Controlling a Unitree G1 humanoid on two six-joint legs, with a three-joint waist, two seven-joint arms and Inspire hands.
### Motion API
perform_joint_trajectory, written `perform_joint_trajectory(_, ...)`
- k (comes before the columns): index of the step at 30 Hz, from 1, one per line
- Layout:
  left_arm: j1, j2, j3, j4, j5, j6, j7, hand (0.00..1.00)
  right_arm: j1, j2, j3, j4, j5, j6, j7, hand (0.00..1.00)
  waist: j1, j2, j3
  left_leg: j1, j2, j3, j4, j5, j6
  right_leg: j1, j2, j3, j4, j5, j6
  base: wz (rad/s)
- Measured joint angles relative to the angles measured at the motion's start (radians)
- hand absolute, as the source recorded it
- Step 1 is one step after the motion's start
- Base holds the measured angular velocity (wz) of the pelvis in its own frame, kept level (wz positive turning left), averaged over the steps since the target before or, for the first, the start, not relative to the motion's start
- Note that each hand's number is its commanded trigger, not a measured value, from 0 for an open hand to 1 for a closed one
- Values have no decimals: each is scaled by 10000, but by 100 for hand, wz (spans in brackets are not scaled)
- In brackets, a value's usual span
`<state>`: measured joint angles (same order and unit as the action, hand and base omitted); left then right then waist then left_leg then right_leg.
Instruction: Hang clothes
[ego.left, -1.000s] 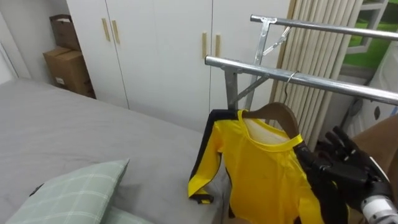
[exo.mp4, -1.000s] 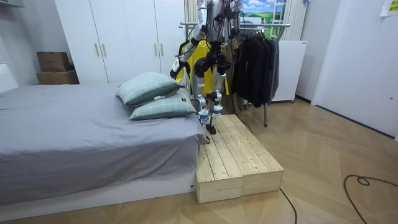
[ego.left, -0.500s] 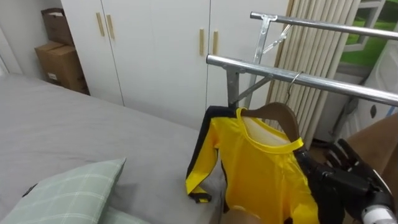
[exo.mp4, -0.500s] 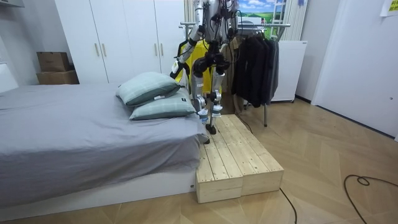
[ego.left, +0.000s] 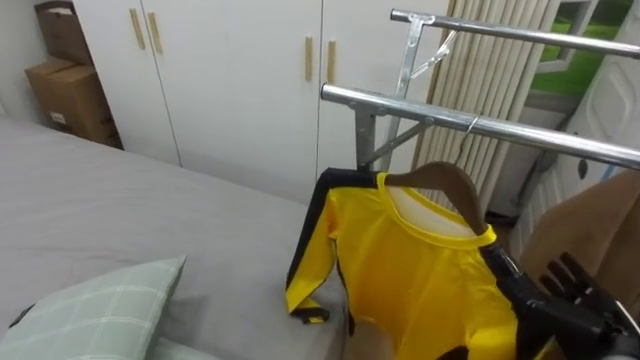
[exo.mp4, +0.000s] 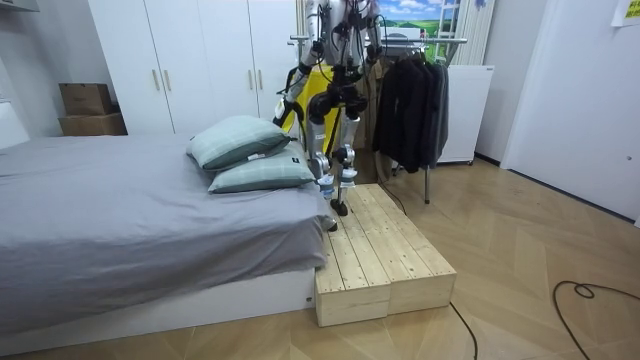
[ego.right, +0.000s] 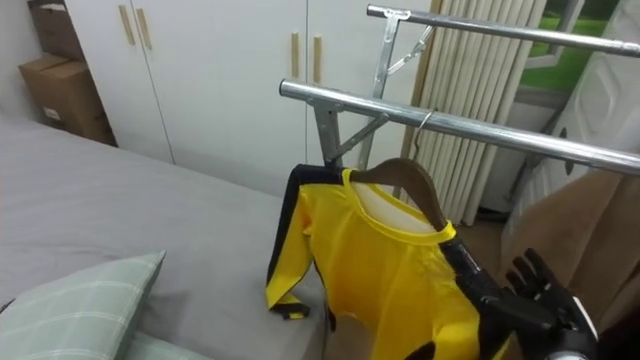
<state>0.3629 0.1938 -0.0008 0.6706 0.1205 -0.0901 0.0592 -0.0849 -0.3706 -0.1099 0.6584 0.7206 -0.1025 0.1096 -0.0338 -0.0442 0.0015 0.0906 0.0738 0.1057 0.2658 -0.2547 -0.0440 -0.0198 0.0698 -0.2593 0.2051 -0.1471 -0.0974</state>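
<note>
One risk below the rail (ego.left: 540, 135): snagging the yellow shirt (ego.left: 420, 270) with the spread-fingered right hand (ego.left: 578, 300), unhooking the hanger (ego.left: 445, 178).

The bed (ego.left: 130, 215) spreads across the left and the foreground, with a pillow (ego.left: 95, 310) on it at lower left. Behind the bed stands the wardrobe (ego.left: 240, 80), and cardboard boxes (ego.left: 68, 85) are stacked at its left end. On the right the rail (ego.left: 480, 125) runs across, a second rail (ego.left: 520, 35) above and behind it. The hanger (ego.left: 440, 183) hooks over the nearer rail, the shirt (ego.left: 420, 280) on it, one sleeve down at the bed's edge. The right hand (ego.left: 578, 295) is just right of the shirt's shoulder. In the room view the robot stands on a platform (exo.mp4: 385, 250) beside the bed.
</note>
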Motion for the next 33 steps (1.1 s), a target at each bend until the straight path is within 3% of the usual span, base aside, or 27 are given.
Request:
perform_joint_trajectory(5, -173, 26, 17, 548, 6, 0, -36, 0, 35, -7, -79, -255, -1056, -11, -119, 0, -194, -127, -12, 31, 2, 16, 14, -3, -2, 6, 23, 63, -15, 151, -339, -6)
perform_joint_trajectory(11, -262, 29, 365, 679, -11, -19, -31, 0, 66, -138, -325, -279, -1387, -75, -383, 0, -176, -121, -6, 165, 22, 287, -158, 3, -14, 0, 51, 146, -3, 159, -349, -5)
perform_joint_trajectory(18, -265, 55, 396, 785, -42, -28, -1, 0, 340, -139, -504, -282, -1503, -85, -798, 0, -423, -116, -12, 211, 9, 325, -343, 20, -43, -24, 55, 192, 3, 165, -241, -1)
perform_joint_trajectory(26, -225, 56, 397, 983, 0, -27, 96, 0, 784, -140, -1138, -316, -1504, -84, -1144, 0, -629, 45, -78, 242, 5, 326, -458, 18, -37, -102, 118, 390, -3, 237, -255, -7)
perform_joint_trajectory(33, -267, 22, 395, 1049, -1, -28, 169, 0, 848, -137, -1138, -331, -1594, -85, -1220, 0, -664, 118, -73, 154, -15, 323, -458, 27, -50, -266, 170, 559, -10, 271, -285, -10)
